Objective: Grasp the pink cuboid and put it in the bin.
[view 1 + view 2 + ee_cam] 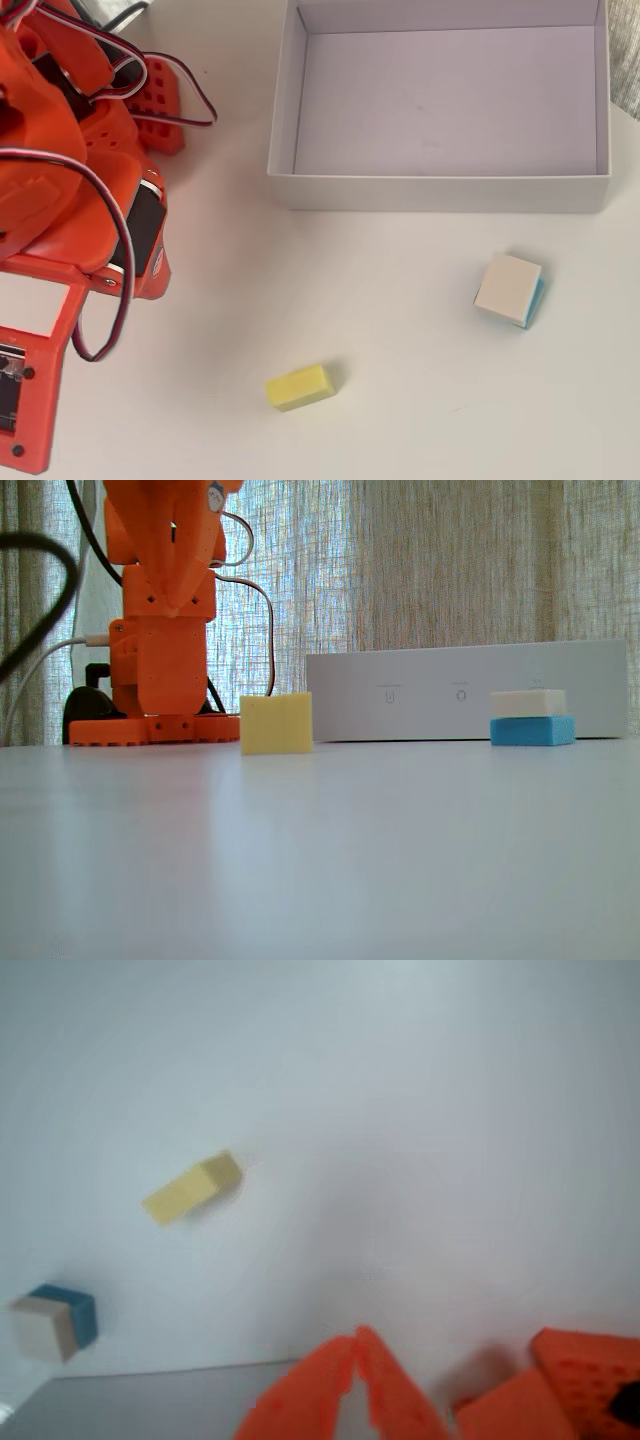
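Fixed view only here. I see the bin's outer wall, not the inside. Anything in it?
Observer: No. In the overhead view the bin shows a bare floor with no block on it.
Operator: I see no plainly pink cuboid in my view. Is it behind something?
Observer: No. It shows in every view, as the pale block on top of the teal one. The overhead view has only the yellow block and the teal block with the pink cuboid on top, all on the table outside the bin.
Operator: What is the end effector doing? It's cut off at the top of my frame.
Observer: In the wrist view the end effector has its fingertips together, with nothing visible between them, over bare table.
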